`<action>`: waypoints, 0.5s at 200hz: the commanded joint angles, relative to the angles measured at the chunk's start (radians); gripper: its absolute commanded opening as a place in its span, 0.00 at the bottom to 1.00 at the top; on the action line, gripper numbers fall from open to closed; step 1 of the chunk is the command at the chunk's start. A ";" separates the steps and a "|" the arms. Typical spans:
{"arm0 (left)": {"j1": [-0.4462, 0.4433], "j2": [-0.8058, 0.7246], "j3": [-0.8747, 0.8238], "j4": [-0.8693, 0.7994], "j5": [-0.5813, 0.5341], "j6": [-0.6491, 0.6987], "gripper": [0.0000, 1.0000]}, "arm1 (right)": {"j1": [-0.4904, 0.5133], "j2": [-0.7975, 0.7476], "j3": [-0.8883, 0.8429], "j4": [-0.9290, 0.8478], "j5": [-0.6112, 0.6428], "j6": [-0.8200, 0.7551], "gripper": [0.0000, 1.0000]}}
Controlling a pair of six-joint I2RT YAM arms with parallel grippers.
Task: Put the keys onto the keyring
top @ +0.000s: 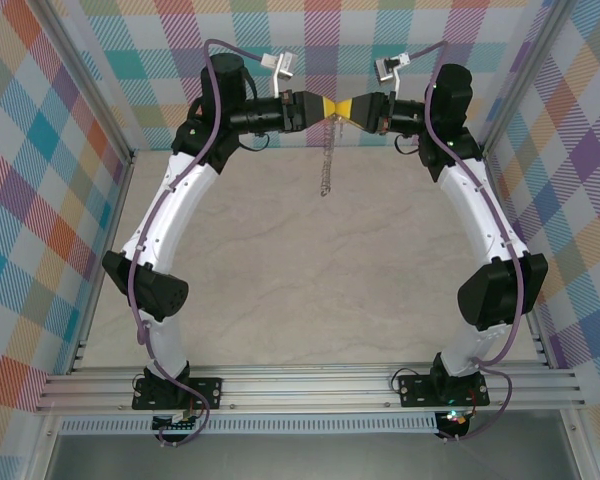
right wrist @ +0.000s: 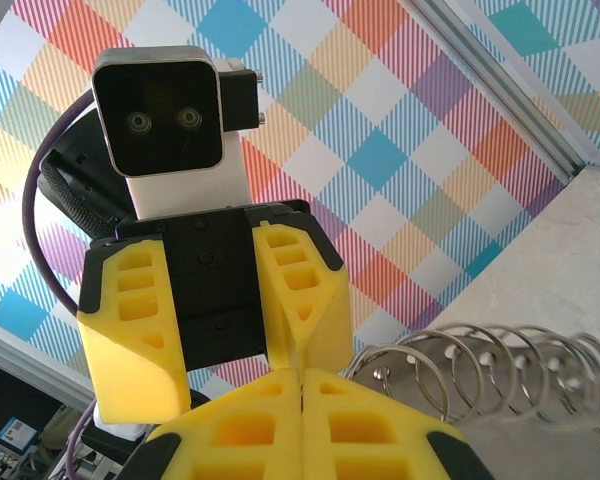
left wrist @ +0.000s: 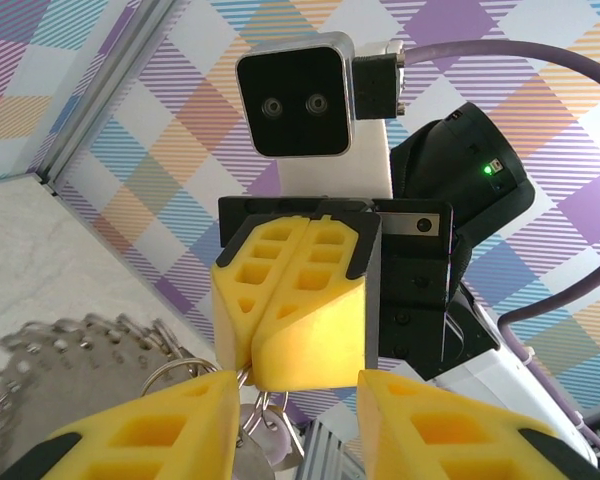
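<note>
Right tool [right wrist: 302, 375] on keyring [left wrist: 90, 345], key [left wrist: 272, 435] beside

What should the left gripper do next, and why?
Probably close the left gripper gently on the tiny pale-lilac-headed key. Its jaws stand open with the key hanging between them, while the shut right gripper pinches the silvery wire keyring just above.

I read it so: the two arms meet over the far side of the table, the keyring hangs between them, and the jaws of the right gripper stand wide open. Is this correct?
Not quite: the jaws of the right gripper are shut, pinching the top of the keyring. The left wrist view shows them pressed together. The rest holds.
</note>
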 commanded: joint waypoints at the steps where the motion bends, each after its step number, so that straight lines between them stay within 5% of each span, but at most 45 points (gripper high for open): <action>1: 0.019 0.004 0.026 -0.014 -0.022 0.020 0.37 | -0.002 -0.015 0.001 0.055 -0.020 0.000 0.00; 100: 0.020 0.020 0.025 0.032 -0.009 -0.025 0.37 | -0.006 -0.012 -0.005 0.085 -0.013 0.024 0.00</action>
